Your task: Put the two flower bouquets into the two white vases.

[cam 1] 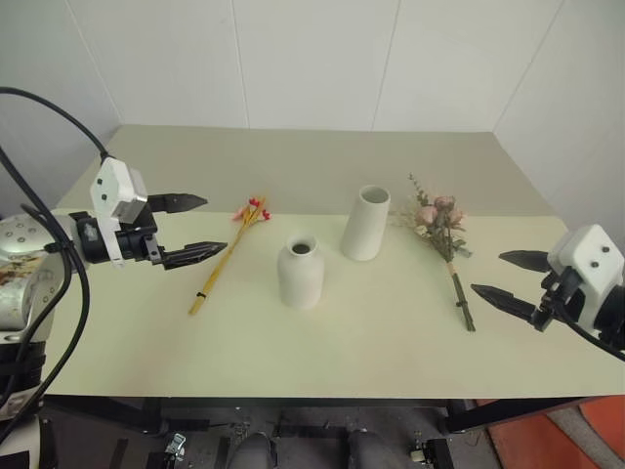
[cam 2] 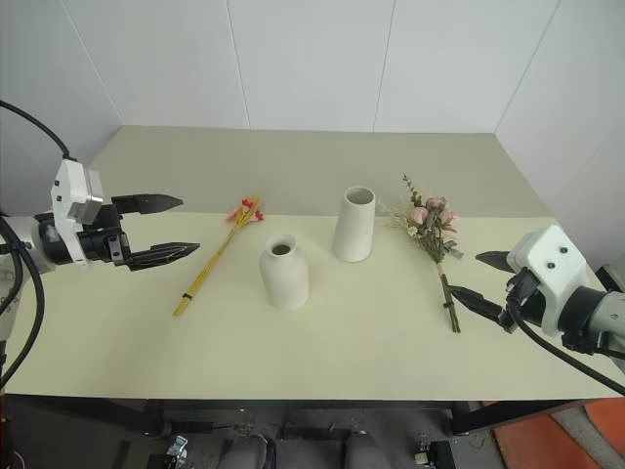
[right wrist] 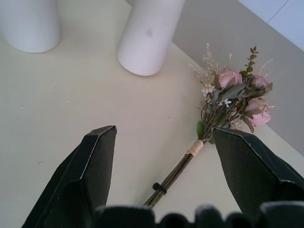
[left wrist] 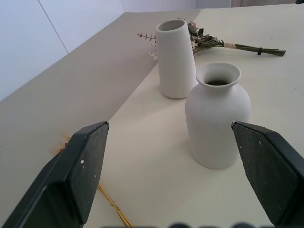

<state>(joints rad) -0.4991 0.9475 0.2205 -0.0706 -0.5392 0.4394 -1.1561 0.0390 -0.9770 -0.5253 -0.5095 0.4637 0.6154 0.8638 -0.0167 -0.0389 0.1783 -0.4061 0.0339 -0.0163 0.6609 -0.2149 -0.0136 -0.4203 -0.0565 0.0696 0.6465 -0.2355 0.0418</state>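
Overhead, a pale cream tabletop (cam 1: 391,342) with both white vases standing upright near its middle. The shorter rounded matte white vase with narrow neck (cam 1: 300,273) sits nearer the front edge; the taller plain white cylinder vase with slanted rim (cam 1: 365,223) stands just behind it and to its right, close but apart. Both mouths are bare.

The thin yellow-stalked bunch with small red blossoms (cam 1: 229,256) lies flat on the table to the left of the rounded vase, blossoms pointing away toward the wall, stalk ends toward the front edge.

The bushy bunch of pink roses, cream sprigs and green leaves on a dark stem (cam 1: 444,239) lies flat to the right of the tall vase, heads toward the wall, stem toward the front.

Left gripper (cam 1: 196,228) hovers above the table left of the yellow bunch, its black fingers spread wide, nothing between them; its wrist view looks across at both vases. Right gripper (cam 1: 500,277) hangs just right of the rose stem, fingers also spread apart, holding nothing; in its wrist view the stem (right wrist: 178,169) lies between the two fingers, untouched.
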